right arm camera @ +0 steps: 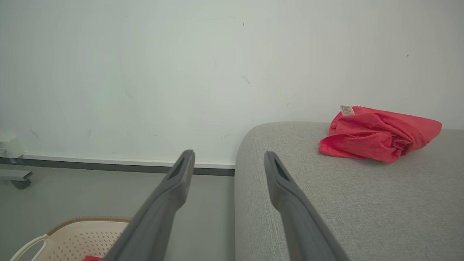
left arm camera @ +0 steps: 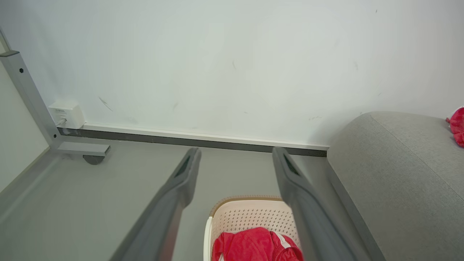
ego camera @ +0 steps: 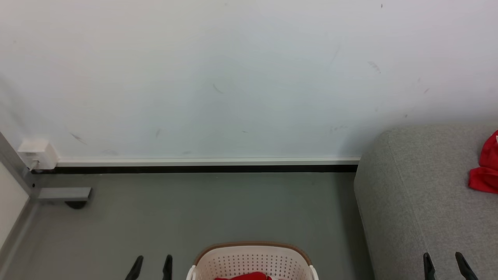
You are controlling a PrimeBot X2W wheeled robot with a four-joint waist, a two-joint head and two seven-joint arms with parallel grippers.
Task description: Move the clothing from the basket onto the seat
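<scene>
**Both claws released; red pieces in basket & on seat**

Wall (ego camera: 233,77): pale and scuffed, takes up the upper part of head view. A black skirting strip (ego camera: 194,169) runs along its base.

Floor (ego camera: 194,210): plain grey, from skirting to bottom edge.

Seat (ego camera: 420,202): light grey fabric w/ a rounded corner, on the robot's R side. Its far end is at the wall; can't tell if touching. Also in L wrist view (left arm camera: 398,174) & R wrist view (right arm camera: 362,210).

Basket (ego camera: 253,258): cream w/ perforated walls, brown rim, white handles. Stands on floor at bottom centre, btwn the 2 claws, near the seat w/ a strip of floor btwn them. L wrist view looks down into it (left arm camera: 250,217).

Red bundle (right arm camera: 377,137): crumpled, lying on top of the seat, well back from the seat's end. Cut by R edge in head view (ego camera: 486,171). A small white tag (right arm camera: 347,110) sticks up at its L end.

Red clothing (left arm camera: 253,246): inside basket, rumpled, white stripe showing. Only a sliver in head view (ego camera: 245,277).

L claw (ego camera: 153,258): over floor just L of basket, fingers apart, nothing btwn them (left arm camera: 236,152).

R claw (ego camera: 442,255): over the seat's near part, fingers apart, nothing held (right arm camera: 228,154).

Frame foot (ego camera: 64,193): grey metal, on a caster, far L on floor.

Wall box (ego camera: 37,153): small, white, just above that foot.
</scene>
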